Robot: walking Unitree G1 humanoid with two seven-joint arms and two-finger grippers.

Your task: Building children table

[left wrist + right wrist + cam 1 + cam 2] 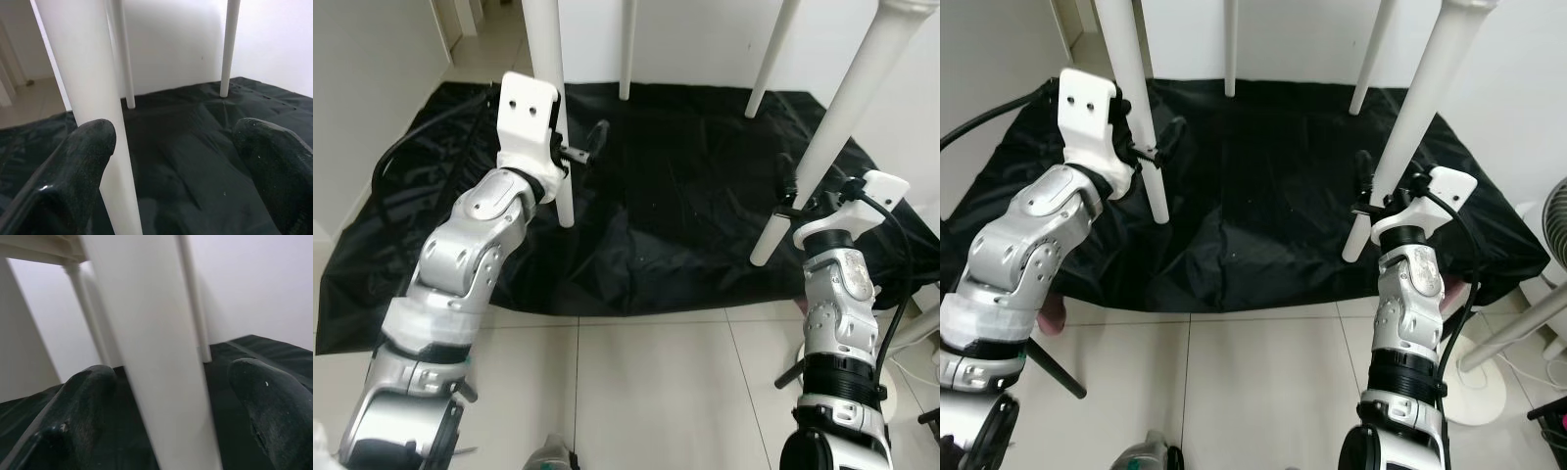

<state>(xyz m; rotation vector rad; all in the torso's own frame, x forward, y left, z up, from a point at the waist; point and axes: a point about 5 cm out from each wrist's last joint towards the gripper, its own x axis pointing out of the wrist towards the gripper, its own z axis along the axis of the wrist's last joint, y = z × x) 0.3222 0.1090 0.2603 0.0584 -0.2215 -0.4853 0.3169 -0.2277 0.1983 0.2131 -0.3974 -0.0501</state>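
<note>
Four white table legs stand on a black sheet [675, 225] that is spread on the tiled floor [646, 392], in front of a white wall [705, 39]. The table top itself is above the frame.

The left gripper [176, 161] is raised at the near left leg [554, 108]. Its fingers [83, 161] are spread wide, and the leg stands beyond their tips, partly hidden behind the left finger; from the wrist view it is not sure if this finger touches the leg. Beyond this gripper, the two far legs [229, 49] stand near the wall on the far part of the sheet.

The right gripper [171, 401] is at the lower part of the near right leg [832, 137], which leans slightly, with its foot on the sheet just beside the gripper. Its fingers [264, 406] are also wide apart, and the leg passes between them without clear contact on either side.

Both silver arms reach forward from the bottom of the head views. To the right of the right arm, a white round base [1484, 382] of some stand rests on the tiles, with cables near it
</note>
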